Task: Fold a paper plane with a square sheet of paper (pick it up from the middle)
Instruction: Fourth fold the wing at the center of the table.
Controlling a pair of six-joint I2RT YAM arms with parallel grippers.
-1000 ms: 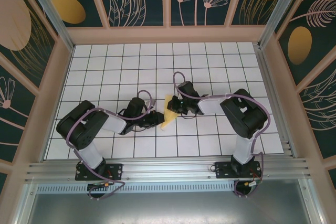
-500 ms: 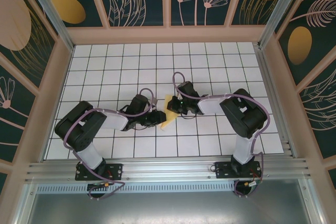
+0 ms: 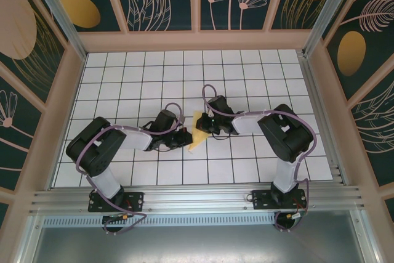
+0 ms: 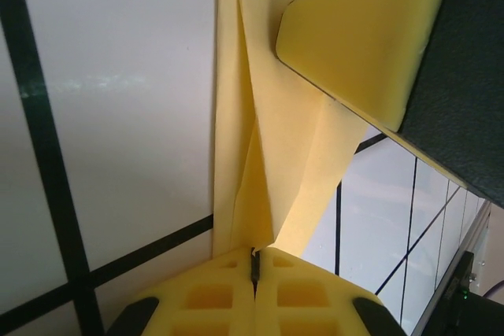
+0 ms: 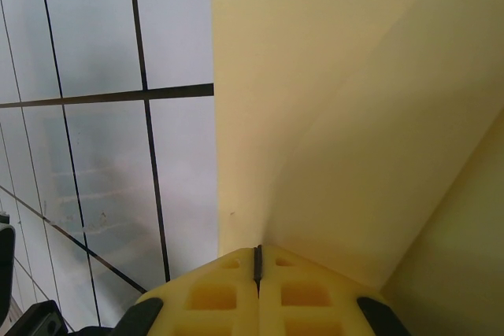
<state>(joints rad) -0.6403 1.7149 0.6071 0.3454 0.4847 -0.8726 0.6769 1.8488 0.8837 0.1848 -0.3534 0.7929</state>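
Two pinches on one folded yellow sheet (image 3: 199,141).
I see left gripper (image 3: 186,140) and right gripper (image 3: 198,126) clamped tight on it, arms folded low inward.

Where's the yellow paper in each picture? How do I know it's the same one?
Top external: yellow paper, a small slanted strip at the middle of the table.
Left wrist: yellow paper runs up the middle, bottom to top.
Right wrist: yellow paper covers the right side.
Shared landmark: the table's black grid lines.
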